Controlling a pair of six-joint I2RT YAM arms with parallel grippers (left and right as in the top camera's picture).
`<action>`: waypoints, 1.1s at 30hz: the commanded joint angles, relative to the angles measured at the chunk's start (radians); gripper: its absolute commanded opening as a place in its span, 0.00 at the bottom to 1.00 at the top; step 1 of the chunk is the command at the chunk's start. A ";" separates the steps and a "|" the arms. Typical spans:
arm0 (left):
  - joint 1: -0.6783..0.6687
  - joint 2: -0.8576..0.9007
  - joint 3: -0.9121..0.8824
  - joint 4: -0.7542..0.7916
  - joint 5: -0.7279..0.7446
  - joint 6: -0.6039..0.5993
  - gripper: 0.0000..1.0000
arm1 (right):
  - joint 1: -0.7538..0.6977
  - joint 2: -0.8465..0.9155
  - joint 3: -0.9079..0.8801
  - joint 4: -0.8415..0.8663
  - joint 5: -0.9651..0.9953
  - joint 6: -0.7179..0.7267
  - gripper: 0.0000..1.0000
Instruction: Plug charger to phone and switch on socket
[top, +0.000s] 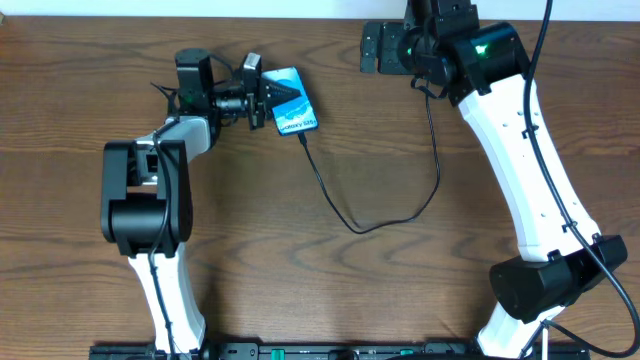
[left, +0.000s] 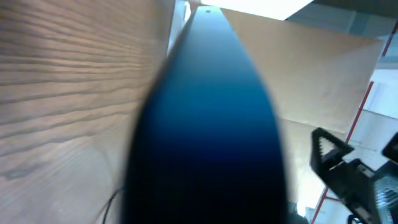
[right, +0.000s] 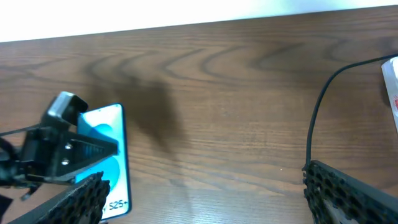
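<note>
Clamping phone (top: 296, 112) edge, left hand (top: 268, 96); right hand (right: 205, 198) spread wide

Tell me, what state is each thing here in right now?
left end effector: shut on the phone.
right end effector: open wide, holding nothing.
phone: screen lit blue, gripped at one edge.
charger: cable lying slack, tip at the phone's short edge, seemingly plugged in; other end hidden.
socket: only a white sliver shows; switch position cannot be told.
</note>
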 joint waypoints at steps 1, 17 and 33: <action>-0.002 -0.127 0.028 0.013 0.004 -0.042 0.07 | -0.003 -0.018 0.014 0.000 0.012 -0.011 0.99; 0.000 -0.314 0.031 0.341 0.149 -0.111 0.07 | -0.002 -0.016 0.014 0.011 -0.005 -0.008 0.99; 0.047 -0.314 0.030 0.336 0.093 -0.283 0.07 | 0.007 -0.016 0.014 0.018 -0.030 0.000 0.99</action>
